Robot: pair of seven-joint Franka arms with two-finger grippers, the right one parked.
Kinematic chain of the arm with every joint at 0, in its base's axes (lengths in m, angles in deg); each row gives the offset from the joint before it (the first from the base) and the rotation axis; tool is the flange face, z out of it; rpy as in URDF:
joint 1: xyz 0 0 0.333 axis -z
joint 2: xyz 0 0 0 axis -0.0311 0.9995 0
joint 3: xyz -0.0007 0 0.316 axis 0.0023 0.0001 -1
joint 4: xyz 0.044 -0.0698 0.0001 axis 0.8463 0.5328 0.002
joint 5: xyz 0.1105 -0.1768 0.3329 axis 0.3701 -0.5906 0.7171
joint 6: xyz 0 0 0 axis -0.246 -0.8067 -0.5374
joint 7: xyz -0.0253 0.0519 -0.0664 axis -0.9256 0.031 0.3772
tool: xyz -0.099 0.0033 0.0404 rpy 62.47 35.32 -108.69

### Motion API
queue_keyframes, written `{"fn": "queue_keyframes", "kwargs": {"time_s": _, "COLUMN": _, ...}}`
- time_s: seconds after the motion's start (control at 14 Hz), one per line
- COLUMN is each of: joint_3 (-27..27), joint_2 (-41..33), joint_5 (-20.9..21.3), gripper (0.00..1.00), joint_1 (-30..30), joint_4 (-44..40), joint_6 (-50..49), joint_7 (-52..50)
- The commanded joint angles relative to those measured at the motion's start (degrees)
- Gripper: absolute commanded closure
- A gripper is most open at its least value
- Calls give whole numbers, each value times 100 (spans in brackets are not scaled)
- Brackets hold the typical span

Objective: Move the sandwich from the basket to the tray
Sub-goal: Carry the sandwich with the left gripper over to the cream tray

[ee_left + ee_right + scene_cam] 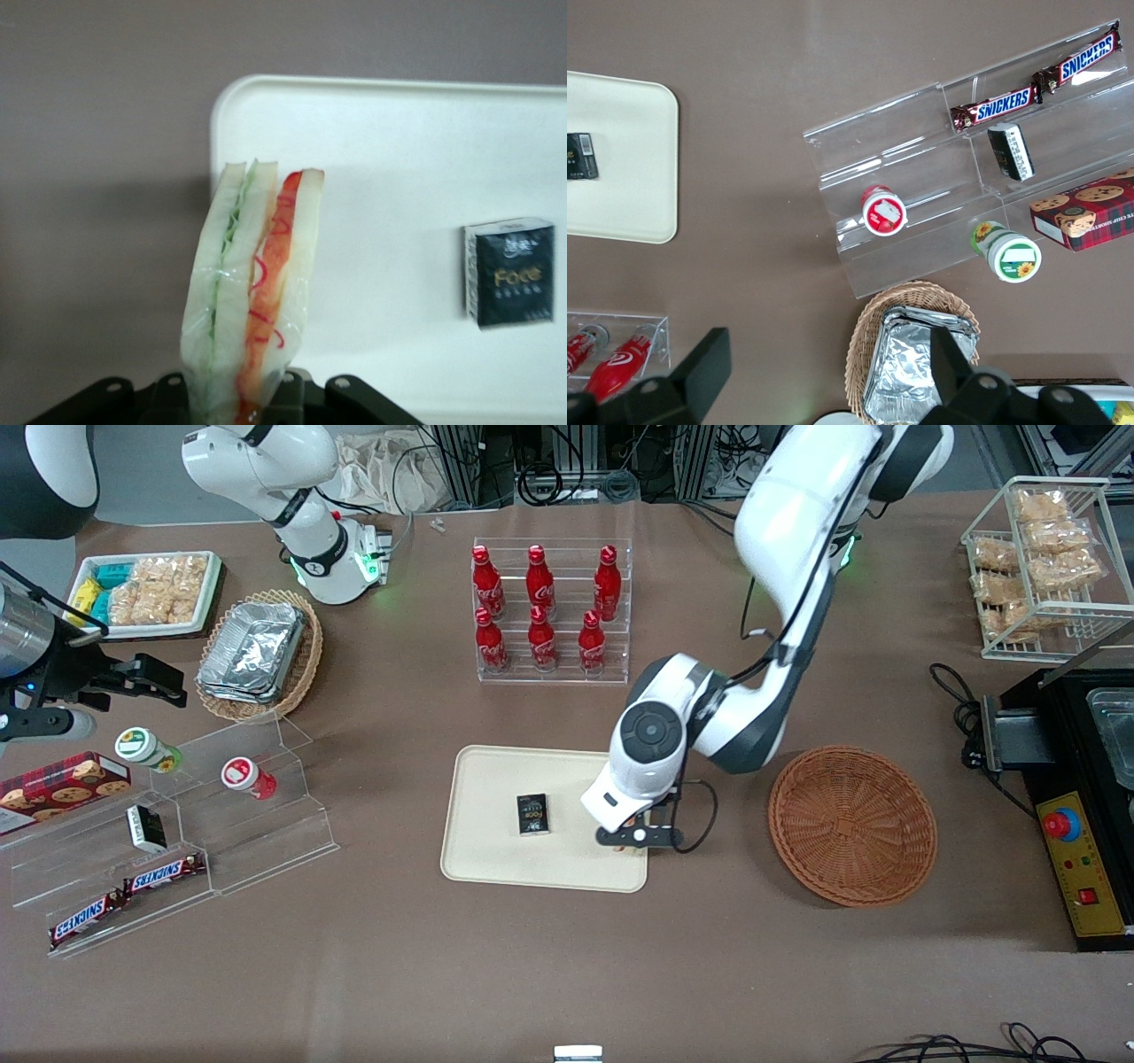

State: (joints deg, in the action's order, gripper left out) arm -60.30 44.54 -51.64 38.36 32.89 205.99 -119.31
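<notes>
My left gripper point(640, 838) hangs over the edge of the cream tray point(496, 859) that is nearest the basket, at the corner closest to the front camera. It is shut on the sandwich point(252, 283), a wedge of white bread in clear wrap with green and red-orange filling stripes, held between the fingers point(292, 394). In the front view the sandwich is almost hidden under the gripper. The reddish-brown wicker basket point(852, 825) sits empty beside the tray, toward the working arm's end. The tray also shows in the left wrist view point(399, 177) and the right wrist view point(629, 159).
A small black box point(532, 814) lies on the tray, near its middle. A clear rack of red bottles point(552, 611) stands farther from the front camera than the tray. A clear stepped shelf point(177, 841) with snacks lies toward the parked arm's end. A black machine point(1076, 779) stands beside the basket.
</notes>
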Motion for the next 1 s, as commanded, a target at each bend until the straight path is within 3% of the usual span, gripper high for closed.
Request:
{"fn": "queue_keyframes", "kwargs": {"time_s": 0.0, "joint_3": -35, "joint_2": 463, "joint_5": 48, "gripper": 100, "joint_1": 103, "joint_4": -332, "joint_6": 273, "joint_7": -49}}
{"fn": "queue_keyframes", "kwargs": {"time_s": 0.07, "joint_3": -35, "joint_2": 516, "joint_5": 39, "gripper": 95, "joint_1": 104, "joint_4": -332, "joint_6": 318, "joint_7": -40}}
{"fn": "queue_keyframes", "kwargs": {"time_s": 0.14, "joint_3": -35, "joint_2": 517, "joint_5": 48, "gripper": 76, "joint_1": 104, "joint_4": -323, "joint_6": 318, "joint_7": -31}}
{"fn": "queue_keyframes", "kwargs": {"time_s": 0.21, "joint_3": -35, "joint_2": 491, "joint_5": 91, "gripper": 47, "joint_1": 95, "joint_4": -323, "joint_6": 301, "joint_7": -5}}
{"fn": "queue_keyframes", "kwargs": {"time_s": 0.29, "joint_3": -35, "joint_2": 473, "joint_5": 100, "gripper": 0, "joint_1": 95, "joint_4": -323, "joint_6": 301, "joint_7": -31}}
{"fn": "queue_keyframes", "kwargs": {"time_s": 0.64, "joint_3": -78, "joint_2": -115, "joint_5": 74, "gripper": 0, "joint_1": 16, "joint_4": -314, "joint_6": 170, "joint_7": -330}}
{"fn": "queue_keyframes", "kwargs": {"time_s": 0.93, "joint_3": -131, "joint_2": -1018, "joint_5": 118, "gripper": 0, "joint_1": -300, "joint_4": -183, "joint_6": -1075, "joint_7": -190}}
